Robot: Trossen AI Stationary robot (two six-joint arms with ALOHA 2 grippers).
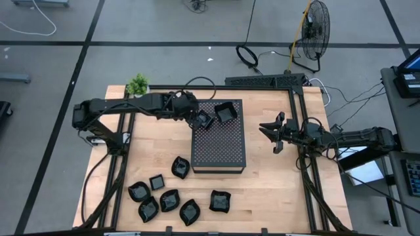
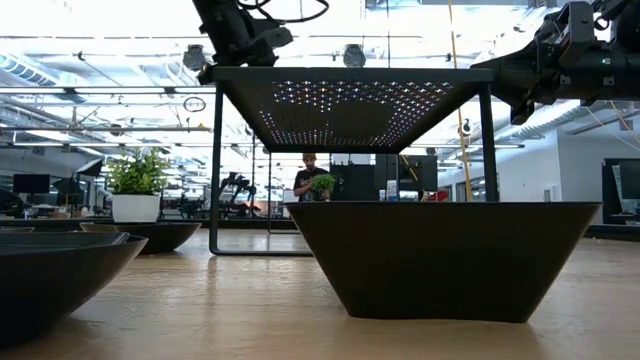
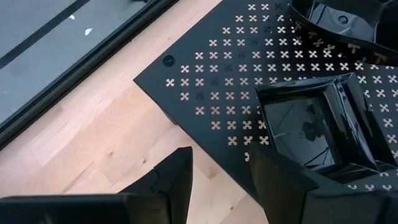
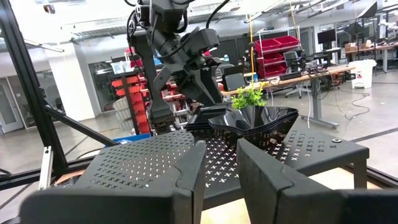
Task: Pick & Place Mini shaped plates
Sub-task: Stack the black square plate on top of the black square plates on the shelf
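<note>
- The high view looks straight down on my whole table (image 1: 275, 177).
- The low view sits at tabletop height, facing the room.
- My wrist cameras look close past my fingers; both see the perforated box (image 3: 230, 74).

No readable text, label, brand, number or sign was to be found in any view. Only cross-shaped cut-outs were seen on the perforated box (image 3: 249, 68), and these spelled nothing. Nothing legible was made out in the room behind.
</note>
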